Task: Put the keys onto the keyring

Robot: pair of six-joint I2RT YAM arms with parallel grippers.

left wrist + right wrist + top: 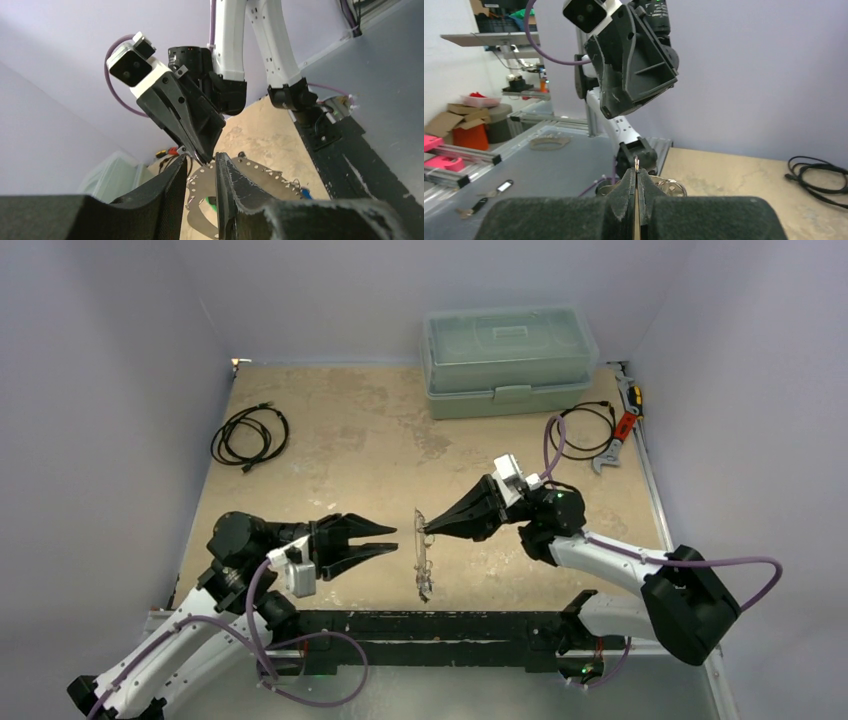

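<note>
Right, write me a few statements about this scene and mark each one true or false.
1. The right gripper is shut on the keyring. True.
2. The left gripper grips the keyring too. False: it is open, just short of the ring.
3. A wrench lies by the far right edge of the table. True.
4. The keyring lies flat on the table. False: the right gripper holds it upright.

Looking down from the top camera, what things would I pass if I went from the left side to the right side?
Left black cable → left gripper → keyring → right gripper → wrench.
</note>
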